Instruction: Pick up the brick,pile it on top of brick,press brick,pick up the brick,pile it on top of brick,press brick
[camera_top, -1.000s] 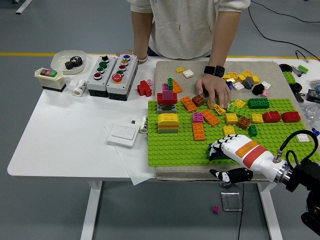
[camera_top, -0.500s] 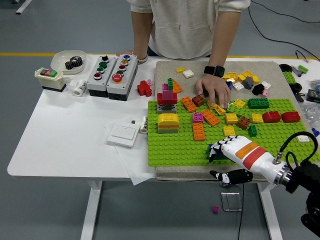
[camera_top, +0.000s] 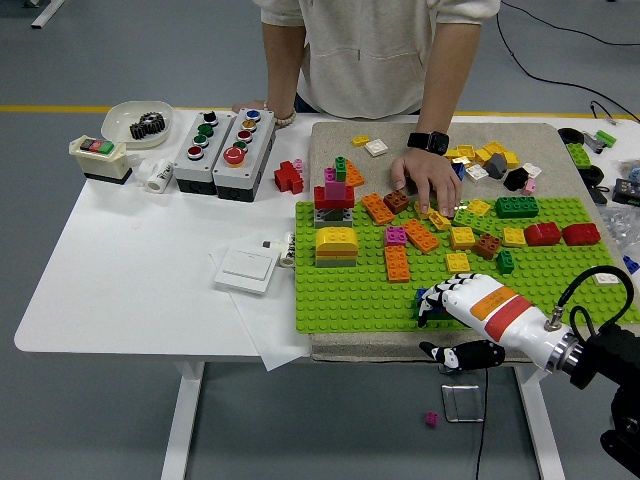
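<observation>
- Far left of the hand, the white surface (camera_top: 130, 270) carries a white bowl with a black gear (camera_top: 140, 122), two grey push-button boxes (camera_top: 222, 140) and a flat white switch plate (camera_top: 246, 268); none of it has shifted over the last second.
- Up and to the left of the hand, on the green studded baseplate (camera_top: 350, 290), stand a yellow-topped layered brick stack (camera_top: 336, 246) and a taller red, pink and green tower (camera_top: 335, 190), both unchanged.
- The robot's white right hand with the orange band (camera_top: 452, 300) lies low on the baseplate's near edge, its fingers curled together over a small dark blue brick (camera_top: 428, 301). It does not appear clamped on that brick, though the palm hides most of the contact.
- Compared with a second ago the hand has barely moved: a slight slide toward the near edge and a small wrist turn, with the brick not lifted off the studs. I judge the pick-up is still being secured, not yet carried.
- Just beyond the hand sit a yellow brick (camera_top: 457, 261) and a small green brick (camera_top: 506, 261), likely piling targets.
- Well beyond the hand, a person's hand (camera_top: 428, 185) with a black watch rests on loose bricks, staying put.
- Right of the hand lie red rounded bricks (camera_top: 560, 233).
- The left hand is out of view.
</observation>
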